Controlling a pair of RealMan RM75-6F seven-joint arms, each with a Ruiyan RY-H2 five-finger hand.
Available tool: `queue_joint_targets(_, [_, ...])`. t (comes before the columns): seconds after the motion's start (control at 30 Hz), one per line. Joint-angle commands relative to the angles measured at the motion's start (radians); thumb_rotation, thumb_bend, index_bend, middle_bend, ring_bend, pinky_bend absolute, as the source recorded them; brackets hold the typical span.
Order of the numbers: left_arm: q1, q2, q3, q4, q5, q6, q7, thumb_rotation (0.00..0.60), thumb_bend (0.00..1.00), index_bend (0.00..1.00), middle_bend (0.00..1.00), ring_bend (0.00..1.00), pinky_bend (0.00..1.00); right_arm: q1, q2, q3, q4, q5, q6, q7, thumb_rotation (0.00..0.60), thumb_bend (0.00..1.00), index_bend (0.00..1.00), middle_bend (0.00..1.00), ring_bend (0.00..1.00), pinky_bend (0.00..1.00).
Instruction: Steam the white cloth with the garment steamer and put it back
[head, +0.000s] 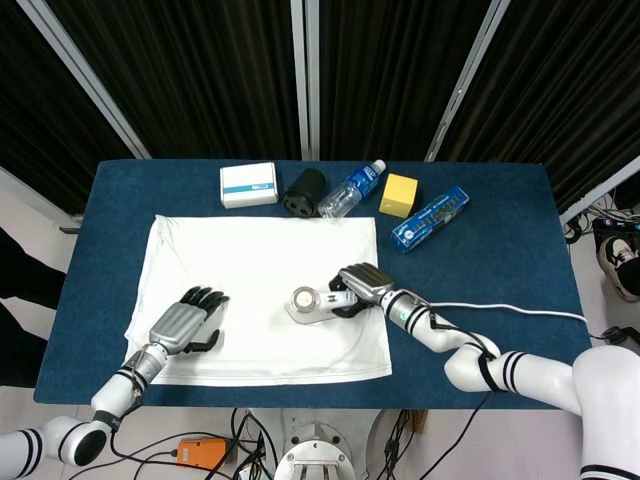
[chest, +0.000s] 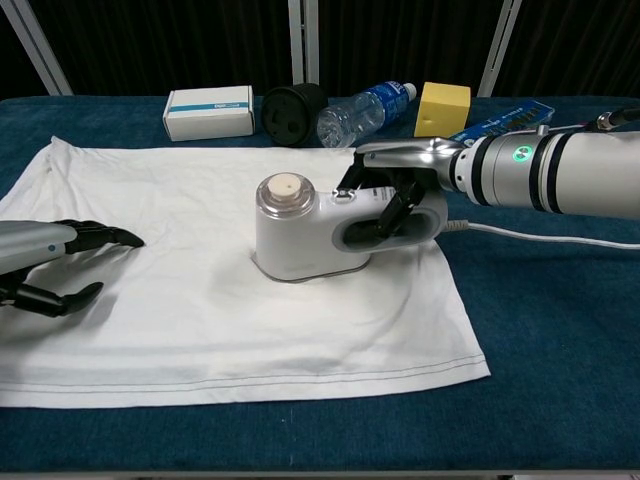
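Observation:
The white cloth (head: 250, 260) (chest: 170, 200) lies spread flat on the blue table. A white garment steamer (head: 310, 303) (chest: 300, 235) stands head-down on the cloth's middle right. My right hand (head: 362, 283) (chest: 395, 190) grips its handle, fingers wrapped through the loop. A white cord (chest: 560, 240) trails off to the right. My left hand (head: 185, 322) (chest: 60, 265) rests on the cloth's left part, fingers apart, holding nothing.
Along the table's far edge stand a white box (head: 248, 184), a black round holder (head: 305, 191), a plastic water bottle (head: 352, 189), a yellow block (head: 399, 195) and a blue packet (head: 430, 217). Bare blue table (chest: 560, 350) lies right of the cloth.

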Motion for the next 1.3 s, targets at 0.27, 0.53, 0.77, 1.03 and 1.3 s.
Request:
queue_joint_targets(0.27, [-0.008, -0.003, 0.007, -0.003, -0.012, 0.005, 0.012, 0.295, 0.46, 0.07, 0.06, 0.0, 0.0, -0.011, 0.057, -0.072, -0.122, -0.095, 0.03, 0.024, 0.6, 0.5, 0.97, 0.89, 0.95, 0.82])
queue_joint_targets(0.53, [-0.014, -0.008, 0.012, 0.0, -0.014, 0.01, 0.017, 0.29, 0.46, 0.07, 0.06, 0.0, 0.0, -0.019, 0.097, -0.081, -0.15, -0.121, 0.078, 0.074, 0.6, 0.5, 0.97, 0.89, 0.95, 0.82])
queue_joint_targets(0.77, [-0.018, -0.012, 0.016, 0.002, -0.014, 0.016, 0.021, 0.294, 0.46, 0.07, 0.06, 0.0, 0.0, -0.009, 0.056, -0.031, -0.037, -0.05, 0.084, 0.09, 0.6, 0.49, 0.97, 0.89, 0.95, 0.82])
queue_joint_targets(1.03, [-0.02, -0.011, 0.022, 0.0, -0.017, 0.019, 0.025, 0.291, 0.46, 0.07, 0.06, 0.0, 0.0, 0.018, 0.017, -0.039, 0.005, -0.037, 0.033, 0.078, 0.6, 0.49, 0.97, 0.89, 0.95, 0.82])
queue_joint_targets(1.3, [-0.025, -0.01, 0.023, -0.003, -0.023, 0.019, 0.029, 0.293, 0.46, 0.07, 0.06, 0.0, 0.0, 0.013, 0.057, -0.091, -0.083, -0.109, 0.049, 0.086, 0.6, 0.49, 0.97, 0.89, 0.95, 0.82])
